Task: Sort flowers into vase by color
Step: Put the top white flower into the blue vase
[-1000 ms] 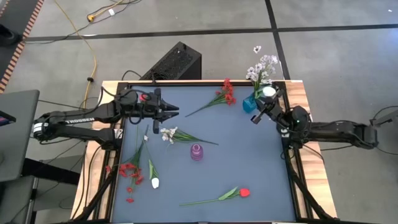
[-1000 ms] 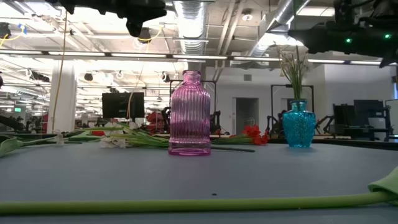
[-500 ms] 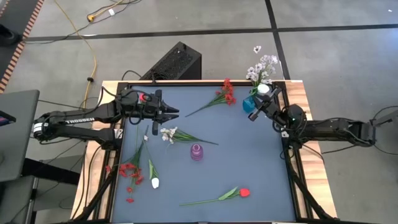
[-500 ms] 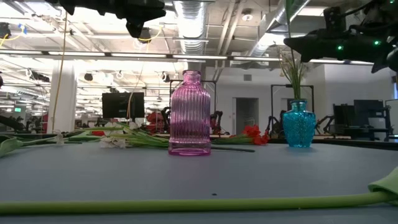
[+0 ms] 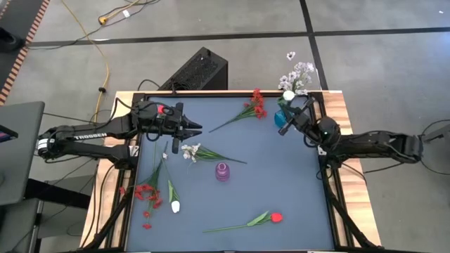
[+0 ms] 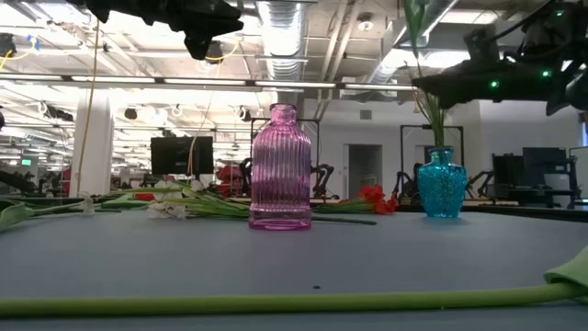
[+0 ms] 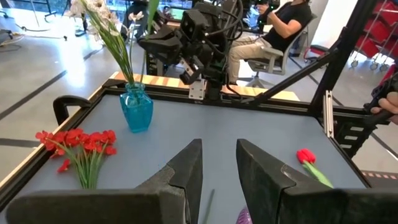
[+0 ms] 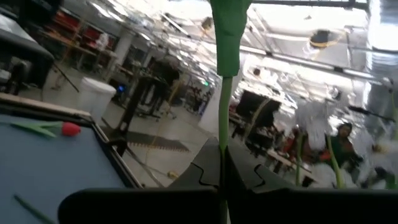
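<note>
My right gripper [image 5: 286, 126] hovers over the blue vase [image 5: 281, 118] at the table's far right and is shut on a white-bud flower [image 5: 288, 95]. The blue vase [image 6: 442, 184] holds pale white sprays [image 5: 299, 74]. A pink vase [image 5: 222, 171] stands mid-table. My left gripper [image 5: 197, 127] hangs open above the table's far left, touching nothing. On the table lie a red spray [image 5: 254, 105], a white spray [image 5: 191, 150], red flowers [image 5: 146, 193], a white bud [image 5: 175, 206] and a red tulip [image 5: 275, 218]. My right gripper pinches the green stem [image 8: 222, 146] of the white-bud flower between its two fingers, which lie across the stem. The stem stands nearly upright, with a leaf [image 8: 229, 25] and the bud above the fingers. It is lifted off the table; its lower end is hidden.
The table's wooden rim [image 5: 337, 105] and black frame run close behind the blue vase. A black box [image 5: 200, 70] sits on the floor beyond the far edge. A person [image 7: 280, 25] sits beyond the table's right side. Bare blue mat [image 5: 281, 169] lies between the vases.
My right gripper has carried the white-bud flower toward the table's far edge and left, closing in over the blue vase, with the stem kept upright. My left arm and the flowers on the table have stayed still.
</note>
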`<act>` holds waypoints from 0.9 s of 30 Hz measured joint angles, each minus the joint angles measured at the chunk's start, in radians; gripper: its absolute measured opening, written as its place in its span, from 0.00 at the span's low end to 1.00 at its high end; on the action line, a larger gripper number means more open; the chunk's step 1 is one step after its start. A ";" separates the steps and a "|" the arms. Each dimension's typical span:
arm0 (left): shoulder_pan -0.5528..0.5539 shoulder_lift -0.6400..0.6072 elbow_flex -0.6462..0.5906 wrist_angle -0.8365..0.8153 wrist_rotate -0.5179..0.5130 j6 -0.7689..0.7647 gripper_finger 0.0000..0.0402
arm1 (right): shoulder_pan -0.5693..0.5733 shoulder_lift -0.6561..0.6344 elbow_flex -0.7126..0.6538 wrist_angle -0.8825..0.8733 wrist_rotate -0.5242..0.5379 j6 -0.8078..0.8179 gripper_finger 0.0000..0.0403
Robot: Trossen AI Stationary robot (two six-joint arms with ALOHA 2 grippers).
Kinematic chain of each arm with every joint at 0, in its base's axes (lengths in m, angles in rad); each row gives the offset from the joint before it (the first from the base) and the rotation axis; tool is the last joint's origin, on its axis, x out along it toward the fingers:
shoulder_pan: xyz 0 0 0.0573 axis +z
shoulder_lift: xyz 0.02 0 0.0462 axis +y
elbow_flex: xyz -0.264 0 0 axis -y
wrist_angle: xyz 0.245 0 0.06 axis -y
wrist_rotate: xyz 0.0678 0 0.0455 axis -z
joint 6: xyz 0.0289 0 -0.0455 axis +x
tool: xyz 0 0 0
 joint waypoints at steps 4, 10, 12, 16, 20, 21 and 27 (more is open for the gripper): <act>0.000 0.000 0.000 -0.006 0.000 0.000 0.21 | 0.000 0.021 0.000 -0.001 0.075 0.023 0.07; 0.000 0.000 0.000 -0.006 0.000 -0.001 0.21 | 0.000 0.031 0.000 -0.008 0.140 0.113 0.12; 0.000 0.000 0.000 -0.006 0.000 -0.004 0.21 | 0.000 0.030 0.000 -0.019 0.140 0.141 0.12; 0.000 0.000 0.000 -0.005 0.014 -0.011 0.21 | 0.000 0.030 0.000 -0.045 0.176 0.183 0.13; 0.000 0.000 0.000 -0.004 0.059 -0.021 0.21 | 0.002 0.030 0.001 -0.107 0.243 0.199 0.13; 0.000 0.000 0.000 -0.005 0.065 -0.021 0.21 | 0.002 0.030 0.001 -0.122 0.247 0.200 0.14; -0.001 0.000 0.000 -0.017 0.082 -0.029 0.21 | 0.002 0.030 0.002 -0.190 0.250 0.239 0.18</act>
